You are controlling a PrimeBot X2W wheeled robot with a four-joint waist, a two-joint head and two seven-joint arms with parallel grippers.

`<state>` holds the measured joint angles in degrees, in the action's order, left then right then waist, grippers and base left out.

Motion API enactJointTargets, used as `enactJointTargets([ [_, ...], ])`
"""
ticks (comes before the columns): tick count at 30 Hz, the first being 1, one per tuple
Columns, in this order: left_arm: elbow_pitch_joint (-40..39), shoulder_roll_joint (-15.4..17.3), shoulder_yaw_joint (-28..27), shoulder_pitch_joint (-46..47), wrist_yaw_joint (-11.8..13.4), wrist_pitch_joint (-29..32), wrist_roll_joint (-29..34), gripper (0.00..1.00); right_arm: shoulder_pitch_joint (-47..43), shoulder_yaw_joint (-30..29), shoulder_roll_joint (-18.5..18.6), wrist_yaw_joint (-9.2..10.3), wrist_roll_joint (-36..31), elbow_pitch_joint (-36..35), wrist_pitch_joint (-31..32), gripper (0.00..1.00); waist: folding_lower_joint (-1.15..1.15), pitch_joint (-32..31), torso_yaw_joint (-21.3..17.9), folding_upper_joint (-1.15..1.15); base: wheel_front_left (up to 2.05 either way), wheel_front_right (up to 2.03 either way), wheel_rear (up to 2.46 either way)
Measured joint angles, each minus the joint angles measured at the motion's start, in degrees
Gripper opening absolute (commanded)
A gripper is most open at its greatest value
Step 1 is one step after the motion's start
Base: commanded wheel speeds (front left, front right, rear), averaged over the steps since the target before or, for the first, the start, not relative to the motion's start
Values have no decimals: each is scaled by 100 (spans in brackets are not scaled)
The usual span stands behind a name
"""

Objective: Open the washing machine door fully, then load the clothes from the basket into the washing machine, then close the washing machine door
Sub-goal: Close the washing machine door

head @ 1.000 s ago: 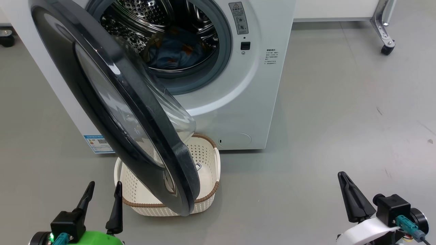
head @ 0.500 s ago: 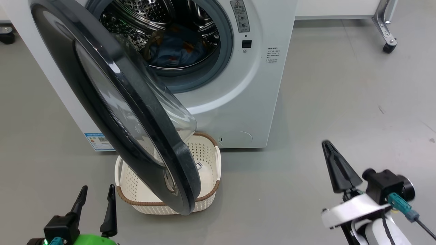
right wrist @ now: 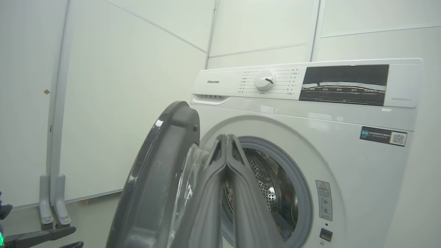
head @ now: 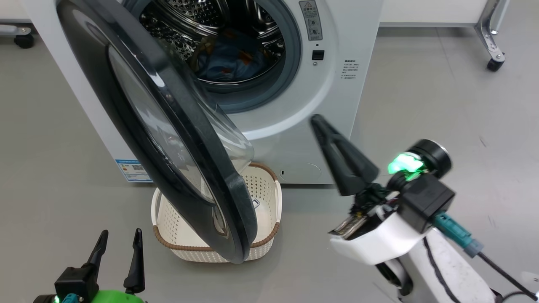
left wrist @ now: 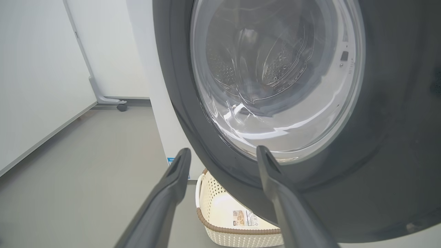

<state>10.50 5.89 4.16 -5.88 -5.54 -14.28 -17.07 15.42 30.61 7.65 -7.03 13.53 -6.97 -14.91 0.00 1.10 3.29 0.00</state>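
1. Left pincer: spread wide, holding nothing, low at my near left.
2. Right pincer: fingers pressed together, empty, raised and aimed at the front of the washing machine.
3. Washing machine door: roughly half open, standing on edge between my two pincers. The free edge is nearest me and the hinge side runs off far and left. Its outer face looks at the left pincer, close and straight ahead of those fingers. Its glass bowl looks toward the drum, to the left of the right pincer.
4. Basket: on the floor under the door's free edge, ahead and right of the left pincer. I see no garment in it.
5. Clothes: blue, inside the drum, beyond the right pincer.

My judgement: only closing remains. The push belongs on the outer face, and the left pincer is nearer to it.
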Motion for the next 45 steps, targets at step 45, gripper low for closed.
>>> enactJointTargets([
  [45,27,-283,-36,161,-152,0,9,100,243,2016,-290,-20,1430,1735,0,0,0,407,955,0,0,0,0],
])
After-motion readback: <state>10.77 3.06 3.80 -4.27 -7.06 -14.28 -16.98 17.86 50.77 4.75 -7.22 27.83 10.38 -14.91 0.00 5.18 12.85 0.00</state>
